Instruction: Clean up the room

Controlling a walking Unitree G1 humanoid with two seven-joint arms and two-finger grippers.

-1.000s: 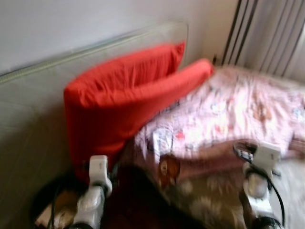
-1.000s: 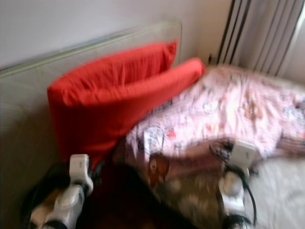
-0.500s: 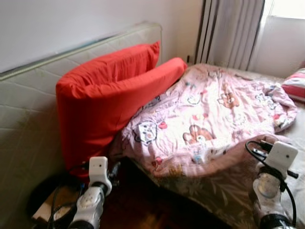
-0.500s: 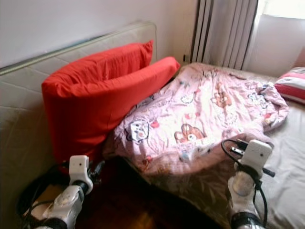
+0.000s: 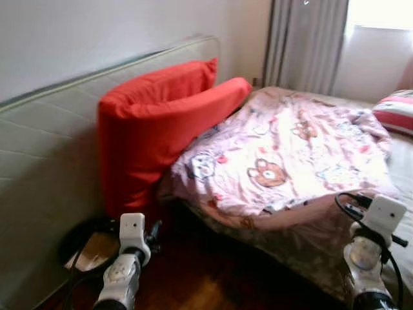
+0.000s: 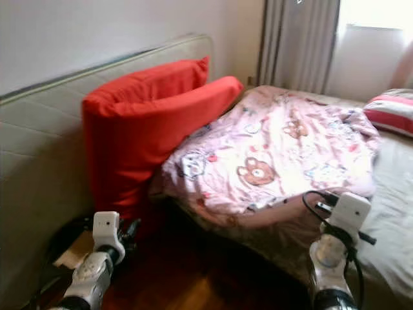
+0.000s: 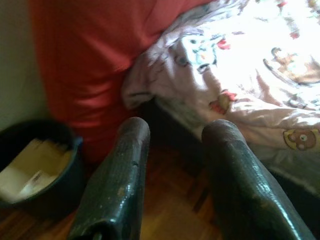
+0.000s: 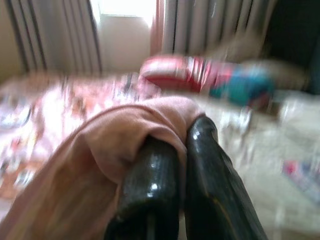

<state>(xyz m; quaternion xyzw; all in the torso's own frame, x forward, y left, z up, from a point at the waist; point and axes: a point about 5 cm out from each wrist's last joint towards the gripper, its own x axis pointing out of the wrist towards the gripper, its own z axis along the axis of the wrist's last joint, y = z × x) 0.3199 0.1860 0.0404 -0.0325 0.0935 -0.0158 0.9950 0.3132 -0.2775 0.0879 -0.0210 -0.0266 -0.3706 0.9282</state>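
1. Left eye view: a bed (image 5: 400, 161) runs along the right, with a pink quilt (image 5: 290, 155) printed with cartoon animals spread over it. A large red cushion (image 5: 155, 129) leans bent against a pale quilted mattress standing on its side. On the dark wood floor (image 5: 206, 284) at the foot of the cushion sits a dark bin (image 5: 77, 242) holding paper; its rim is partly hidden by the left arm and its cables. A striped red pillow (image 5: 395, 110) is cut off by the frame edge. Both silver arms rise from the lower edge, and their fingers cannot be made out here. The quilt's near edge is blurred.

2. Right eye view: the same room slightly shifted. Grey curtains (image 6: 297, 45) hang beside a bright window (image 6: 377, 13) that is washed out, with no detail behind it.

3. Left wrist view: the left gripper (image 7: 175, 135) hangs above the floor with its two fingers spread apart and nothing between them. Beyond it lie the cushion's lower end, the quilt's hanging edge and the bin, whose far side is cut off.

4. Right wrist view: the right gripper (image 8: 177, 137) has its fingers pressed together, pinching a fold of pink cloth (image 8: 120, 150) that drapes over one finger and hides its tip. Everything behind is blurred; a red and teal shape on the bed cannot be identified.
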